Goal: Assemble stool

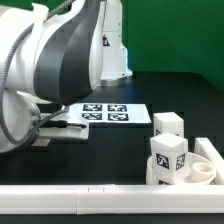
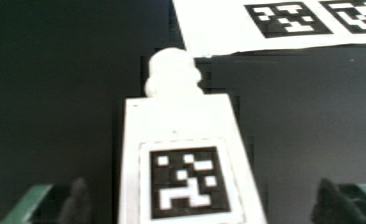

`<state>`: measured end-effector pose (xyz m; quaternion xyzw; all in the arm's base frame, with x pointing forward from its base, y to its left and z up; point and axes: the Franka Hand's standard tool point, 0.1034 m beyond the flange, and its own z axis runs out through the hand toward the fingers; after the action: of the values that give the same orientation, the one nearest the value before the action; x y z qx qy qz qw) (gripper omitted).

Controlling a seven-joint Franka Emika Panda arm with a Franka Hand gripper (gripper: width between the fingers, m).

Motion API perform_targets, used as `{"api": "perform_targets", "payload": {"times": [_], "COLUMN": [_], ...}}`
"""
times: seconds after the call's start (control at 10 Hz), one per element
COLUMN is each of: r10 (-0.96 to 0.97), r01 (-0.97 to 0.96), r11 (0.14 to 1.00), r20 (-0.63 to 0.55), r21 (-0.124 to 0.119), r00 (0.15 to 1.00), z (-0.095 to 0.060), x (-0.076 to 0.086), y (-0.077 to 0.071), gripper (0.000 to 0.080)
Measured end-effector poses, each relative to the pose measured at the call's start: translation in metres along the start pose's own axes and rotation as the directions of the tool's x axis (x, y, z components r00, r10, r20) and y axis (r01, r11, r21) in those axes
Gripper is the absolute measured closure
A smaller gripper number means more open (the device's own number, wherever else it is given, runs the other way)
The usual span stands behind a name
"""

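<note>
**Operator:** State the step in hand.

**Technician:** Picking up a leg. In the wrist view a white leg (image 2: 183, 150) lies on the black table (image 2: 55, 60), tag face up, its narrow peg end pointing away from the camera. One of the fingers (image 2: 52, 200) shows at each lower corner of that view, flanking the leg's near end. A dark gap is visible between each finger and the leg, so the fingers stand open around it and hold nothing.

**Operator:** Where are the other stool parts?

**Technician:** In the exterior view the round seat (image 1: 200, 170) rests at that view's right, against the long white rail (image 1: 100, 198) along the front. One tagged leg (image 1: 168, 158) stands upright in the seat. A second (image 1: 167, 124) stands behind it; whether it is seated in a socket cannot be told. The marker board (image 1: 108, 114) lies flat near the middle of the table, and the arm (image 1: 55, 60) fills that view's left, hiding the gripper and the leg below it.

**Operator:** What does the next move call for?

**Technician:** In my judgement: close the fingers squarely on the leg's two long sides, keep the leg centred between them, then lift. After that the leg must be turned peg-down and carried to a free socket in the seat. An off-centre grip risks twisting the leg as it leaves the table.
</note>
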<state>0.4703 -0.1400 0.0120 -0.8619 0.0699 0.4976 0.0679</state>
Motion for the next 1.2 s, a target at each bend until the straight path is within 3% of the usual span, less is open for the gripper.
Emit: {"api": "perform_targets", "payload": {"times": [0.1, 0.2, 0.3, 0.4, 0.6, 0.7, 0.8, 1.0, 1.2], "r10": [0.0, 0.0, 0.0, 0.001, -0.03, -0.068, -0.106, -0.107, -0.121], "r01": [0.0, 0.0, 0.0, -0.001, 0.03, 0.063, 0.095, 0.087, 0.081], "r11": [1.0, 1.0, 1.0, 1.0, 0.999, 0.996, 0.993, 0.993, 0.991], "r20": [0.0, 0.0, -0.001, -0.001, -0.002, -0.075, -0.162, -0.283, -0.449], "r21": [0.0, 0.0, -0.001, -0.006, -0.034, -0.063, -0.073, -0.082, -0.108], "r00": [1.0, 1.0, 1.0, 1.0, 1.0, 0.995, 0.981, 0.953, 0.885], "z": [0.0, 0.0, 0.0, -0.009, -0.042, -0.066, -0.078, -0.076, -0.09], "x": [0.0, 0.0, 0.0, -0.007, -0.037, -0.041, -0.045, -0.04, -0.037], "y": [0.0, 0.0, 0.0, -0.01, -0.037, -0.045, -0.045, -0.041, -0.041], "gripper": [0.0287, 0.043, 0.0468, 0.0468, 0.0468, 0.0468, 0.0468, 0.0466, 0.0466]}}
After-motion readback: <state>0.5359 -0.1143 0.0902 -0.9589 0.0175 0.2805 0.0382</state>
